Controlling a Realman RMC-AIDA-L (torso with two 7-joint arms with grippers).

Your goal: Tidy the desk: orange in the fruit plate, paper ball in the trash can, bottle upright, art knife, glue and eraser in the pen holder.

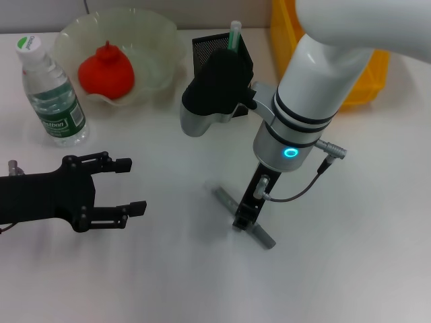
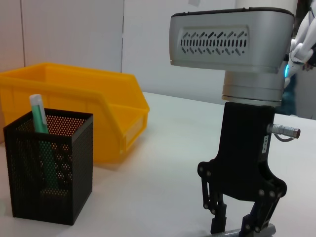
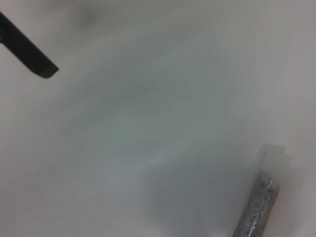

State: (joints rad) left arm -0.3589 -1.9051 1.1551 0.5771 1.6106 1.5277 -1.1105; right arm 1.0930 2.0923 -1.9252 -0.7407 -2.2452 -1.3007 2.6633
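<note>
The grey art knife (image 1: 223, 198) lies flat on the white desk. My right gripper (image 1: 246, 219) points straight down over its middle, open, with one finger on each side of the knife (image 2: 270, 230). The right wrist view shows the knife (image 3: 256, 207) and one black fingertip (image 3: 29, 55) apart from it. My left gripper (image 1: 135, 186) rests open and empty at the left. The orange (image 1: 106, 73) sits in the fruit plate (image 1: 165, 40). The bottle (image 1: 50, 94) stands upright. A green-and-white glue stick (image 1: 234, 33) stands in the pen holder (image 1: 205, 48). The paper ball and eraser are out of view.
The yellow trash can (image 1: 363, 81) stands at the back right, just right of the pen holder (image 2: 49, 168). My right arm's grey wrist housing (image 1: 202, 114) hangs over the desk in front of the holder.
</note>
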